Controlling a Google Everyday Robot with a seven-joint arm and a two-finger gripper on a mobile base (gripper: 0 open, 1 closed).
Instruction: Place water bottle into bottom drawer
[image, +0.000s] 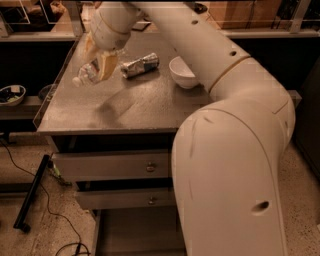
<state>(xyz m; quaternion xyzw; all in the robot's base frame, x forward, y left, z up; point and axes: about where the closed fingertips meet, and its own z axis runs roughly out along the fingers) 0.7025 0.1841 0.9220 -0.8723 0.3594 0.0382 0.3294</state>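
My gripper (101, 65) is shut on the water bottle (90, 73), a clear crinkled bottle with a white cap pointing left. It holds the bottle tilted in the air above the left part of the cabinet top (130, 110). The bottle's shadow lies on the top below it. The bottom drawer (135, 235) stands pulled out at the foot of the cabinet, a shallow grey tray, partly hidden by my arm.
A crushed silver-blue can (139, 65) lies on the cabinet top, with a white bowl (184, 73) to its right. Two knobbed grey drawers (115, 165) sit shut below the top. Black cables and a bar (32, 192) lie on the floor at left.
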